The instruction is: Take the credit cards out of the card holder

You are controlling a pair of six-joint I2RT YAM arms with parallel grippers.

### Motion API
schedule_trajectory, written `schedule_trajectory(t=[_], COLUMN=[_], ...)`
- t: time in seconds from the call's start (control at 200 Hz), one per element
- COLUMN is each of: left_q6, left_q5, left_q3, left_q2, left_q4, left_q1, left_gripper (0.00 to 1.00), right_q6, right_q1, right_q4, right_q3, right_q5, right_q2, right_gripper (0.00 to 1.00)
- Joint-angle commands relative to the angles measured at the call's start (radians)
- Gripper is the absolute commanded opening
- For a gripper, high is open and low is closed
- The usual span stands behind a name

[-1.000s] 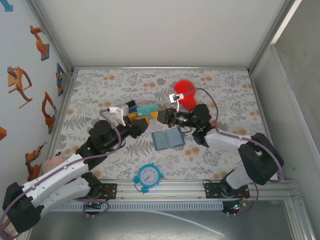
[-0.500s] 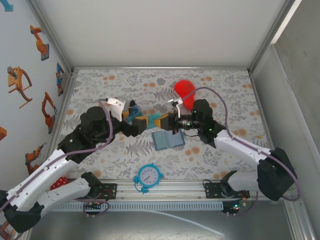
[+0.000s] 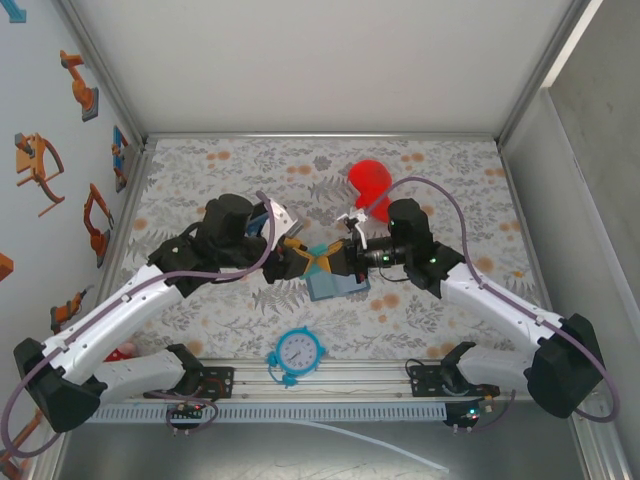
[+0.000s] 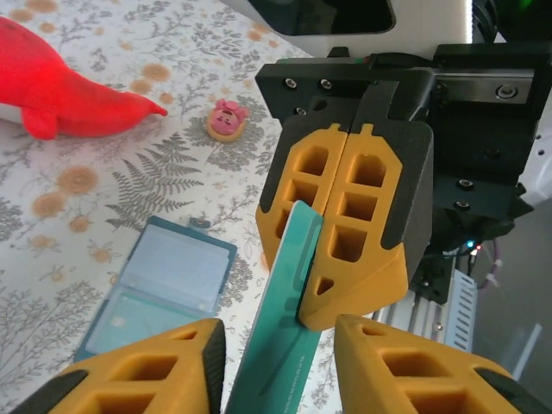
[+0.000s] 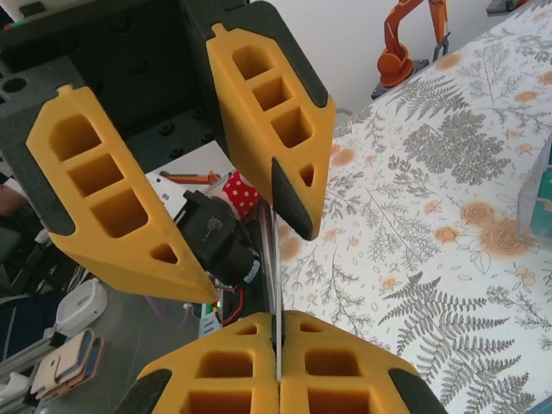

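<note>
Clamping a teal credit card (image 4: 285, 293) edge-on in the right gripper (image 5: 279, 328).
Straddling it with left gripper (image 5: 252, 259) fingers (image 5: 276, 112) apart, leaving the slate-blue card holder (image 3: 338, 284) lying open on the floral table (image 3: 450, 180) just below.

One open card holder (image 3: 337, 285), one teal card (image 4: 280, 328), one red toy (image 3: 368, 180), one blue clock (image 3: 298, 351), one small pink token (image 4: 226, 119).

the card (image 4: 289, 328) is smooth teal plastic, not shiny; the card holder (image 4: 164, 276) has see-through plastic pockets; the right gripper (image 4: 316, 306) has dull orange plastic fingers (image 4: 371, 216); the table cover (image 4: 129, 185) looks like printed cloth; the red toy (image 4: 60, 82) looks soft
</note>
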Motion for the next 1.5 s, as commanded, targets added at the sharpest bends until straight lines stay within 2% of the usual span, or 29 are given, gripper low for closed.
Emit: schedule_trajectory(t=[0.0, 0.06, 0.17, 0.23, 0.3, 0.431, 0.581, 0.661, 0.726, 0.931, 1.017, 1.092, 1.267, 1.352, 1.492], left_q6=[0.077, 0.076, 0.053, 0.056, 0.058, 0.072, 0.077, 0.085, 0.091, 0.118, 0.121, 0.125, 0.141, 0.149, 0.228], left_q5=[0.07, 0.059, 0.053, 0.068, 0.084, 0.094, 0.095, 0.092, 0.092, 0.097, 0.097, 0.095, 0.024, -0.07, -0.201], left_q3=[-0.006, -0.013, -0.011, -0.006, -0.008, -0.004, -0.005, -0.004, -0.005, 0.0, 0.013, 0.027, 0.027, 0.022, -0.017], left_q2=[-0.005, -0.007, -0.005, -0.001, 0.002, 0.008, 0.023, 0.03, 0.032, 0.048, 0.065, 0.082, 0.083, 0.068, 0.033], left_q4=[0.019, 0.023, 0.018, 0.006, 0.002, -0.018, -0.025, -0.03, -0.028, -0.05, -0.072, -0.091, -0.094, -0.091, -0.045], left_q1=[-0.003, -0.002, -0.002, -0.003, -0.002, -0.002, -0.002, -0.002, -0.002, -0.002, 0.0, 0.001, 0.009, 0.013, 0.029], left_gripper=[0.27, 0.21, 0.21, 0.25, 0.33, 0.34, 0.28, 0.16, 0.11, 0.1, 0.0, 0.0, 0.0, 0.0, 0.0], right_q6=[-0.028, -0.029, -0.025, -0.023, -0.02, -0.018, -0.013, -0.012, -0.012, -0.018, -0.021, -0.024, -0.071, -0.097, -0.121], right_q1=[0.007, 0.007, 0.007, 0.006, 0.006, 0.009, 0.009, 0.01, 0.01, 0.01, 0.01, 0.01, 0.01, 0.009, 0.009], right_q4=[-0.012, -0.012, -0.007, -0.001, 0.002, 0.004, 0.003, 0.005, 0.005, 0.001, -0.003, -0.011, -0.1, -0.151, -0.222], right_q3=[0.036, 0.036, 0.039, 0.039, 0.039, 0.04, 0.04, 0.04, 0.04, 0.039, 0.04, 0.043, 0.059, 0.062, 0.063], right_q5=[-0.02, -0.022, -0.028, -0.029, -0.032, -0.034, -0.031, -0.028, -0.024, -0.01, -0.004, 0.001, 0.071, 0.134, 0.267], right_q2=[-0.012, -0.013, -0.011, -0.011, -0.012, -0.014, -0.015, -0.017, -0.021, -0.03, -0.03, -0.03, -0.049, -0.072, -0.115], right_gripper=[0.0, 0.0, 0.0, 0.0, 0.0, 0.0, 0.0, 0.0, 0.0, 0.0, 0.0, 0.0, 0.37, 0.44, 0.48])
